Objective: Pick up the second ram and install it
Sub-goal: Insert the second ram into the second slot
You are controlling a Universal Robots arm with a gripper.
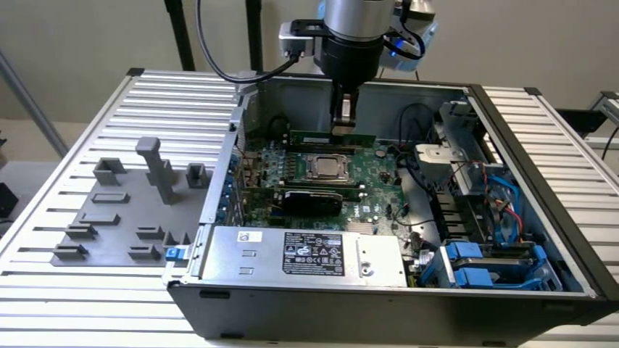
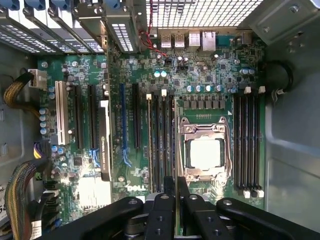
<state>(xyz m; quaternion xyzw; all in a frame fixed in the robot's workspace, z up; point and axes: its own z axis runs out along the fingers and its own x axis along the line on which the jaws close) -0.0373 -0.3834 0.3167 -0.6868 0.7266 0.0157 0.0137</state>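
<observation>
In the exterior view, the arm reaches down from the top centre into the open case point(image 1: 290, 312) on the slatted desk point(image 1: 164, 94). The pincer point(image 1: 341, 129) is closed narrowly on the top edge of the ram point(image 1: 312, 135). The ram stands on edge just above the CPU socket point(image 1: 329, 168) in the frame. In the wrist view, the pincer point(image 2: 175, 187) sits at the bottom centre, its fingers point(image 2: 162, 210) nearly together over the slots point(image 2: 161, 145) left of the socket point(image 2: 205, 152).

The hand point(image 1: 341, 127) hides the middle of a green ram stick point(image 1: 312, 136).
</observation>
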